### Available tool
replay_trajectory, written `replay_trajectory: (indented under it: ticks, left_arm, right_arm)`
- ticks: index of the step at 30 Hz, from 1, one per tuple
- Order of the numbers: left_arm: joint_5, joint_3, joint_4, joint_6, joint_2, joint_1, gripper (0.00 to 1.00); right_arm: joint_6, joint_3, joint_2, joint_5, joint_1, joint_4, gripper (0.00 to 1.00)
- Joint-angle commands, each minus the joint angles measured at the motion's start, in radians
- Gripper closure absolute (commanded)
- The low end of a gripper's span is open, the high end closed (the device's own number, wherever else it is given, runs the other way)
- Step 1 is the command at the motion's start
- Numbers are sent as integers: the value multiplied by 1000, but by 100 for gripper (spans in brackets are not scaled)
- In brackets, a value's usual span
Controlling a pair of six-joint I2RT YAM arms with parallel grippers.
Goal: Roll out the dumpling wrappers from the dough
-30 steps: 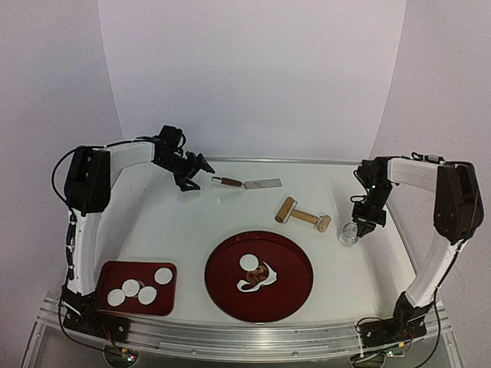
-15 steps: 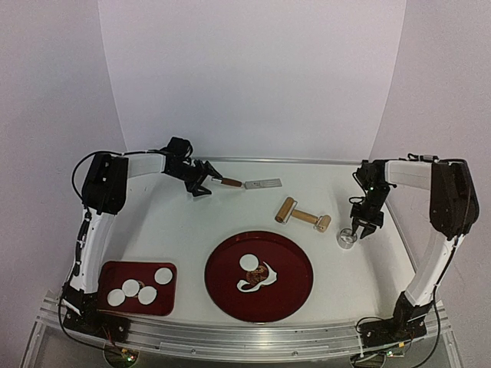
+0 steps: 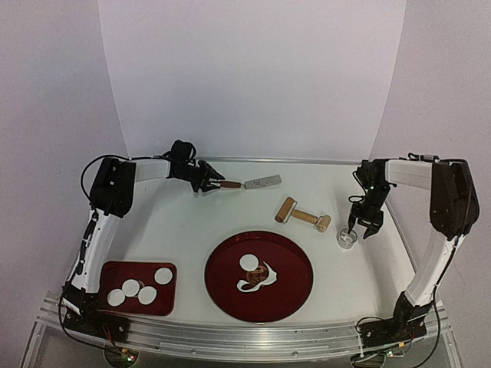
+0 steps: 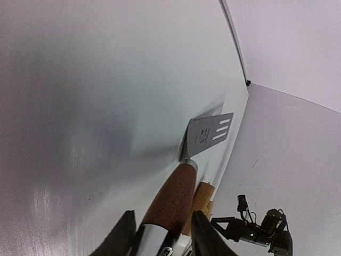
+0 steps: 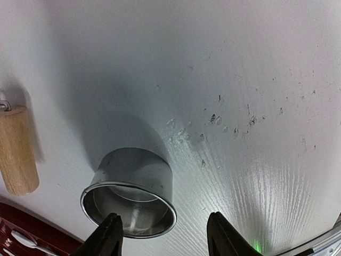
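With the left fingers point(image 4: 126, 236) flanking the spatula point(image 4: 178, 194) handle along the tabletop's far edge, blade pointing right and grip not discernible, and the right fingers point(image 5: 109, 234) spread over the metal ring point(image 5: 128, 200), a dumpling wrapper point(image 3: 249, 262) lies on the round plate point(image 3: 293, 270) by the near edge, roughly midway between the arms.

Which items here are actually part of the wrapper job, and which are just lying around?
Job: dumpling wrappers, dough, rolling pin, metal ring, spatula, round plate, small tray.
Lying about: nothing unrelated; rolling pin is simply untouched.
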Motion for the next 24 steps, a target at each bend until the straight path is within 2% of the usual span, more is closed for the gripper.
replay_trajectory:
  ticks: [1,8,15,21,24]
  left_arm:
    - [15,41,60,-22,6,-11,73]
    - [17,23,107,-40,-5,-12,99]
    - [14,-98,196,-23,-137,-12,100]
    - [-27,-300,314,7,-382,-13,100]
    - [-58,-390,296,19,-498,-15,100]
  right_arm:
    - [-17,39,-56,20,-5,-2,45]
    - [-22,51,-61,10,-5,-2,43]
    - [-65,81,-122,-1,-5,-2,43]
    - [-156,142,-212,-45,-3,-2,38]
    - [-172,156,-228,-115,8,-4,37]
